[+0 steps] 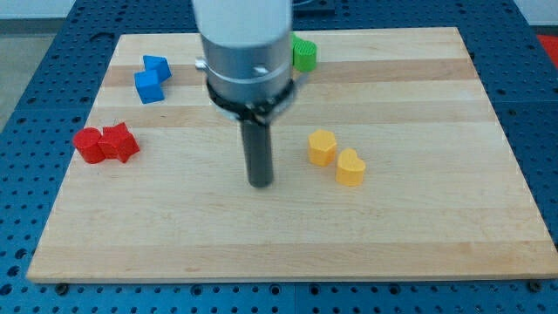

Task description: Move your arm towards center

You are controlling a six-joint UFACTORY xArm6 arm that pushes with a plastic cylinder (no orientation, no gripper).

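The arm's end is a broad cylinder, pale grey and smooth where it enters from the view's top, turning to brushed silver metal lower down. A black ring clamps round the base of that silver part, with what may be a small screw head on its left side, though it is too small to be sure. Below the ring hangs a straight dark grey rod, matte, ending bluntly at my tip (260, 184).

We count two blue blocks (151, 78), two red blocks (105, 143) and two yellow blocks (336, 158). We see two green blocks (304, 54). One wooden board (418, 235) holds them.
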